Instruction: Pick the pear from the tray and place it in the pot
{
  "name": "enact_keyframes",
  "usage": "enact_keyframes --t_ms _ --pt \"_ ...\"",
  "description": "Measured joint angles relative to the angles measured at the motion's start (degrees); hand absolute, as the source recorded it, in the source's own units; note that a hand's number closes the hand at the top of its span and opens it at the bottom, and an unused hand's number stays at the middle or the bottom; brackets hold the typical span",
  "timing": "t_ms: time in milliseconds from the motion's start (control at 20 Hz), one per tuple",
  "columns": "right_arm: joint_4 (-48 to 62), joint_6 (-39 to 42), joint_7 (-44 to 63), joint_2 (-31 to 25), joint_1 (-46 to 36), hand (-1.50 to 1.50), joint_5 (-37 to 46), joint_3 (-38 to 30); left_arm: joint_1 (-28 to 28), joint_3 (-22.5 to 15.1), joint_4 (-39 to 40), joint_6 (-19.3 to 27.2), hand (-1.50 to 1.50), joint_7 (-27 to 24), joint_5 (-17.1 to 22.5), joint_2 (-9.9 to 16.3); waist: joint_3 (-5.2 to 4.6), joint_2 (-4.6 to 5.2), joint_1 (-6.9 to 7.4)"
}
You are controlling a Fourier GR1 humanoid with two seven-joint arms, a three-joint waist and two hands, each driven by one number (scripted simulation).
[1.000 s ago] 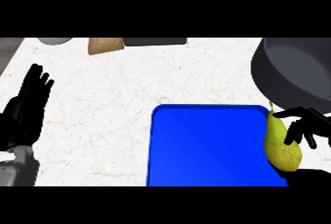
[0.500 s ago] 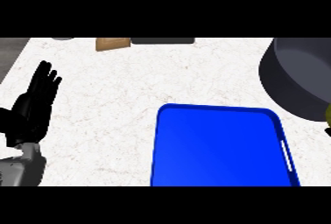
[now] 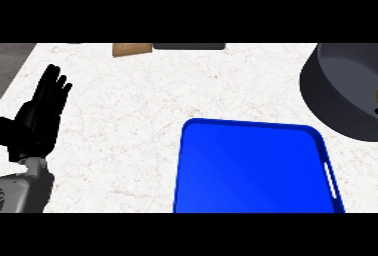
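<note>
- Blue rectangular tray: glossy, rounded corners, long axis running away from the robot.
- Dark round pot: far right.
- Left hand: fingers straight, resting at the left edge.
- Speckled white counter.

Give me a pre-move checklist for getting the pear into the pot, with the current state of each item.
1. Tray free of the pear: ok, its blue surface shows nothing on it.
2. Pear located: ok, a small sliver of it shows at the right edge of the head view.
3. Right hand located: cannot tell, it is out of view, so its hold on anything cannot be checked.
4. Pot in place: ok, it stands at the right edge beyond the tray, mouth upward, partly cut off by the frame.
5. Pear inside the pot: cannot tell, only a tiny sliver of it shows at the frame's edge.
6. Left hand out of the way: ok, it rests open at the left edge, fingers up, apart from the tray.
</note>
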Motion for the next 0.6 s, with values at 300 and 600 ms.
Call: enact_keyframes --t_ms 300,600 --pt "10.7 -10.9 -7.2 -2.1 -3.9 1.50 13.0 2.4 -0.5 -0.2 -0.5 -0.8 0.00 0.7 0.2 0.0 0.03 0.41 1.01" --pt "28.8 -21.5 -13.8 -2.6 -11.8 1.50 22.9 4.4 -1.5 -1.6 0.6 0.0 0.00 0.0 -1.2 -1.8 0.07 0.60 1.75"
